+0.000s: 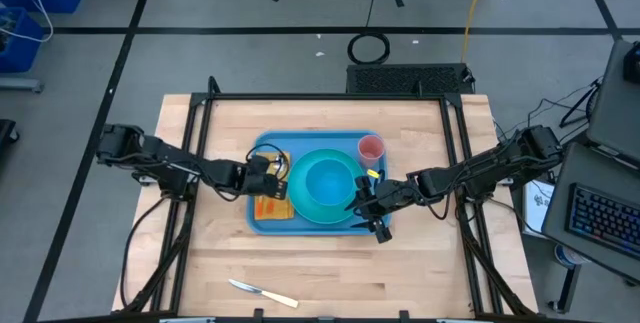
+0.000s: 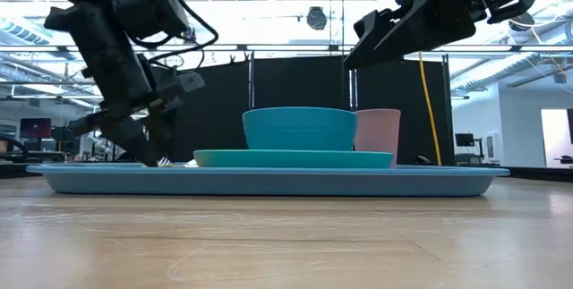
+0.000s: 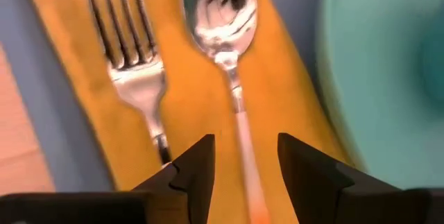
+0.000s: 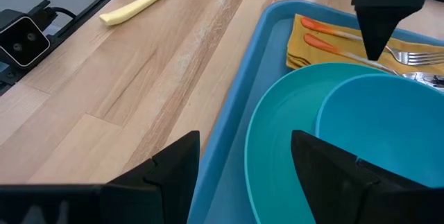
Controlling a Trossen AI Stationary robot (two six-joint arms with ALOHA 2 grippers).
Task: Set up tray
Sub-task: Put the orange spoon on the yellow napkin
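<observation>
Blue plastic tray (image 1: 262, 221) sits in the middle of the wooden counter (image 1: 330, 263), loaded with a turquoise plate (image 1: 330, 210), a matching bowl (image 1: 328, 179) on top and a pink cup (image 1: 371, 148) in the far right corner. On the tray's left side there's a yellow napkin (image 3: 194, 85) with a fork (image 3: 132, 64) and spoon (image 3: 222, 37) lying on it. Left end effector (image 3: 244, 172) hangs low right over the spoon handle, fingers partly apart, not gripping anything. Right end effector (image 4: 244, 161) hovers over the tray's near right edge, half open and empty. A yellow-handled knife (image 1: 262, 293) lies on the counter, well apart from the tray.
</observation>
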